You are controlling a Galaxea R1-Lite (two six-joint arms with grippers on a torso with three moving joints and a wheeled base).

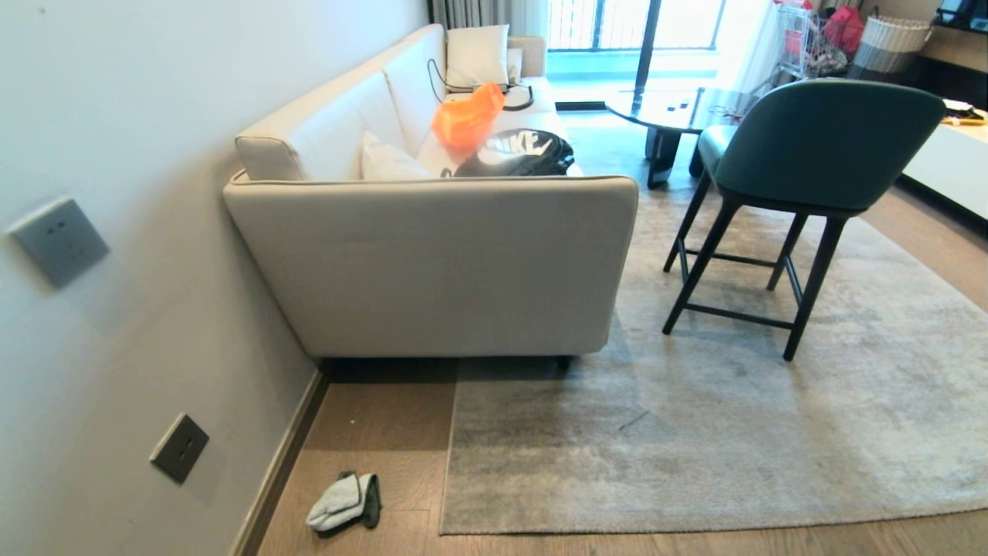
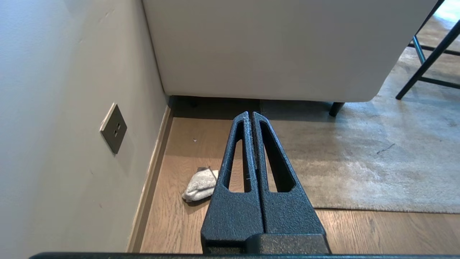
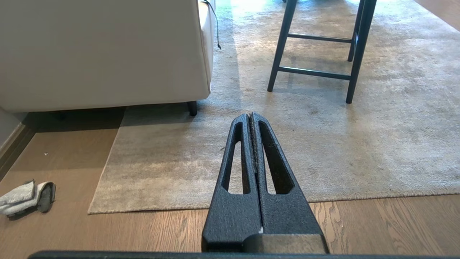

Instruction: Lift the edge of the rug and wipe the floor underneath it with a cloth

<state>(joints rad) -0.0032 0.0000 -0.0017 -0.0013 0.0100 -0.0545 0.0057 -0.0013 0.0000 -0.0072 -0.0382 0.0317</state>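
Note:
The pale grey rug lies flat, its near edge (image 1: 617, 530) and square corner (image 1: 444, 531) resting on the wood-plank floor (image 1: 386, 432). A small folded grey-white cloth (image 1: 343, 502) lies on the floor between the rug corner and the skirting. In the left wrist view the cloth (image 2: 199, 185) sits beside my left gripper (image 2: 250, 114), which hangs above the floor, shut and empty. In the right wrist view my right gripper (image 3: 250, 115) is shut and empty above the rug edge (image 3: 151, 208), with the cloth (image 3: 25, 197) off to one side. Neither arm shows in the head view.
A beige sofa (image 1: 432, 262) stands against the wall, its end over the rug's far corner. A dark-legged green chair (image 1: 810, 154) stands on the rug. Wall sockets (image 1: 179, 448) sit above the skirting (image 1: 278, 471). A dark round table (image 1: 671, 108) is farther back.

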